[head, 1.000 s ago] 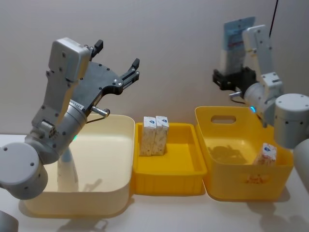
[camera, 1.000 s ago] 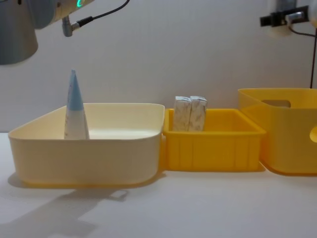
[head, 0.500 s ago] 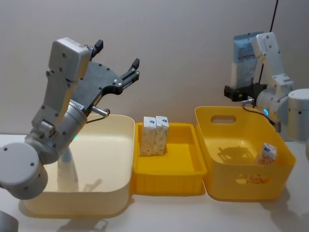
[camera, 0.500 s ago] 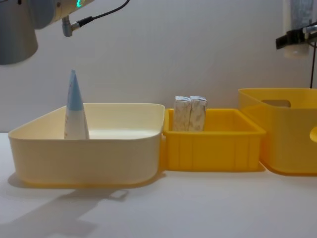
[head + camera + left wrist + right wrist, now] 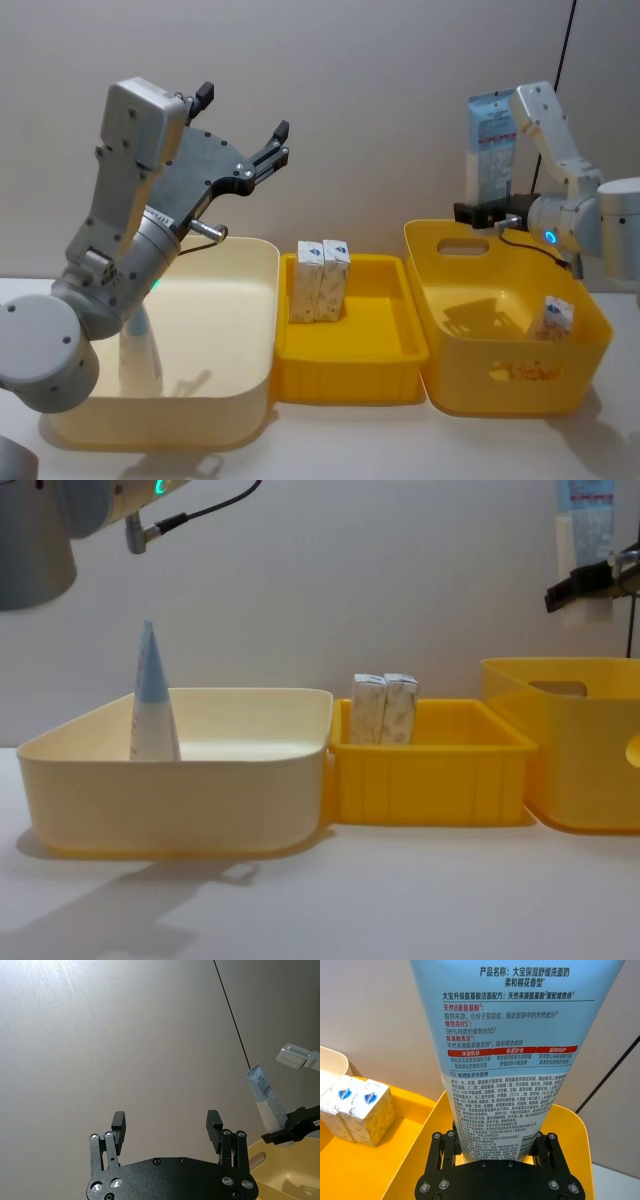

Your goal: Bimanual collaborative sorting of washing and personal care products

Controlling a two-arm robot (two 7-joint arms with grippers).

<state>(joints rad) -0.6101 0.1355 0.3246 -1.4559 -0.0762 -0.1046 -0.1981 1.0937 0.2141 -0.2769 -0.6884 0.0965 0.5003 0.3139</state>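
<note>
My right gripper (image 5: pixel 486 213) is shut on the whitish base of a pale-blue squeeze tube (image 5: pixel 490 150) and holds it upright above the back-left corner of the right yellow bin (image 5: pixel 440 300). The tube's printed face (image 5: pixel 507 1060) rises above the gripper (image 5: pixel 495 1152), and the chest view shows tube (image 5: pixel 585 515) and gripper (image 5: pixel 592 575) high at the right. My left gripper (image 5: pixel 243 112) hangs open and empty, raised above the cream bin (image 5: pixel 250 330). Another tube (image 5: pixel 152 695) stands in that bin. Two white packs (image 5: pixel 320 280) stand in the middle yellow tray (image 5: pixel 345 375). One pack (image 5: pixel 552 318) lies in the right bin.
The three containers stand side by side and touching on the white table (image 5: pixel 400 900). A plain wall (image 5: pixel 380 100) is close behind them. A black cable (image 5: pixel 566 40) hangs by the right arm. In the left wrist view my left gripper (image 5: pixel 166 1125) faces the wall.
My right gripper has come down with the tube, closer to the right yellow bin's rim, drifting right and then back left. The left arm has not moved.
</note>
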